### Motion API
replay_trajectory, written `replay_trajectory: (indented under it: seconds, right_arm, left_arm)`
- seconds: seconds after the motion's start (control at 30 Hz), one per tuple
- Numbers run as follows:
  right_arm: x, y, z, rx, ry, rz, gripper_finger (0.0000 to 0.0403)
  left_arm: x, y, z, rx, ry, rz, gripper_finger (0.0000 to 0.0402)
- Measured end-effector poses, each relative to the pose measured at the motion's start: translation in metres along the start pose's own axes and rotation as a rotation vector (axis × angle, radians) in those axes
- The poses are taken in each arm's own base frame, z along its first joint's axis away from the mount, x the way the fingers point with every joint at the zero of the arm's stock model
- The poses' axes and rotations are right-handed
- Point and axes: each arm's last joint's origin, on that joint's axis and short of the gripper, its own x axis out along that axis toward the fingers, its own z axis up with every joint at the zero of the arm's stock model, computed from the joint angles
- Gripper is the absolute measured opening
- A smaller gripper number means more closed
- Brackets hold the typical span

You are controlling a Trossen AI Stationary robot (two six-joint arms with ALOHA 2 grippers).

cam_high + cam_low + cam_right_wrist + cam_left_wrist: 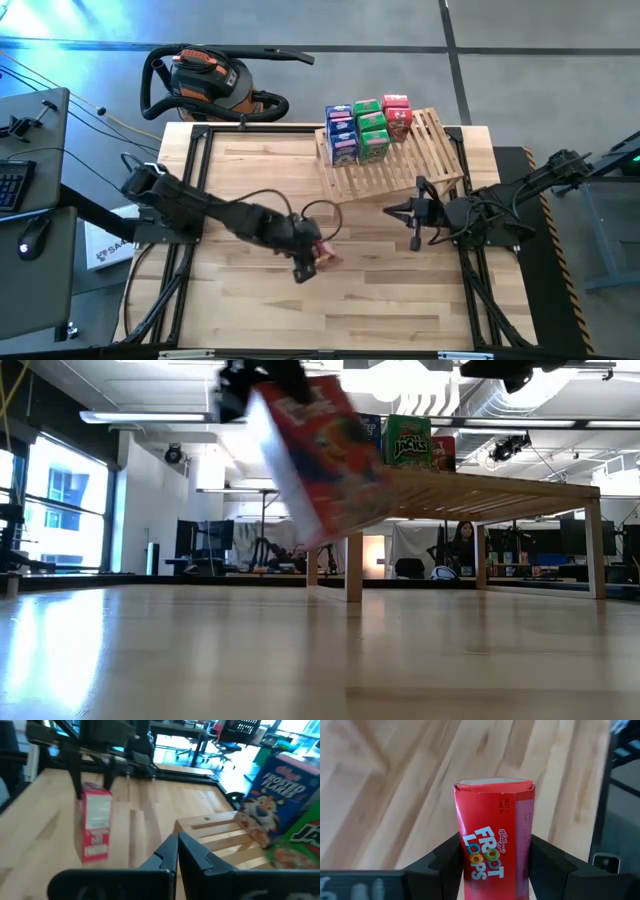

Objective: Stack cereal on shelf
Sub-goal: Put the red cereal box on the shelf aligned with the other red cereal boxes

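Item: Froot Loops box [492,835], red, small cardboard. Location: clamped between the two fingers of the left gripper [312,252], lifted clear of the surface [250,310] near its middle. The low view shows the box hanging tilted, its lower corner off the planks. Its long axis runs out past the fingertips in the left wrist view, a printed narrow side in view.

Left gripper: partly closed, pads pressed on the box's two broad faces. Grip looks firm, judged from the square seating.

Right gripper [177,845]: fingers closed together, holding nothing; waits over the surface just in front of the shelf's near edge, to the right of the held box.

Shelf [420,165]: light slatted rack at the far side of the surface, right of centre, tilted. Stocked along its far-left part: blue Frosted Flakes boxes [341,135], green Apple Jacks boxes [372,132], a red box [397,112]. Its near and right slats are bare.

Relation for the next move: the shelf lies ahead and to the right of the held box; the left arm alone carries it. Open planks lie between. Hazards, as judged: the shelf's near edge, the parked right gripper beside the path, and the standing boxes, which a sweeping approach could topple.
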Motion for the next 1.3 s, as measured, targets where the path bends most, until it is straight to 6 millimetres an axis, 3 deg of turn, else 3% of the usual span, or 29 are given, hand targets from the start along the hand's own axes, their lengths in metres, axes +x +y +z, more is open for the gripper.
replay_trajectory:
  seconds: [0.23, 0.6, 0.77, 0.93, 1.17, 1.3]
  right_arm:
    - [-0.005, 0.008, 0.000, 0.043, -0.008, 0.060, 0.0026]
    - [-0.004, 0.015, -0.001, 0.085, -0.001, 0.080, 0.0048]
    - [0.002, 0.020, -0.001, 0.083, -0.002, 0.080, 0.0048]
    - [0.008, 0.024, -0.003, 0.065, 0.010, 0.079, 0.0060]
    - [0.014, 0.028, -0.005, 0.071, 0.027, 0.078, 0.0136]
    - [0.018, 0.032, -0.004, 0.108, 0.014, 0.088, 0.0186]
  left_arm:
    - [0.023, 0.016, 0.021, 0.120, -0.021, -0.047, 0.0177]
    - [0.052, 0.027, 0.021, 0.175, 0.040, -0.018, 0.0177]
    - [0.052, 0.027, 0.023, 0.202, 0.026, -0.026, 0.0184]
    - [0.052, 0.026, 0.024, 0.225, 0.016, -0.031, 0.0215]
    - [0.047, 0.025, 0.026, 0.255, -0.012, -0.044, 0.0257]
    - [0.020, 0.022, 0.029, 0.287, -0.070, -0.048, 0.0256]
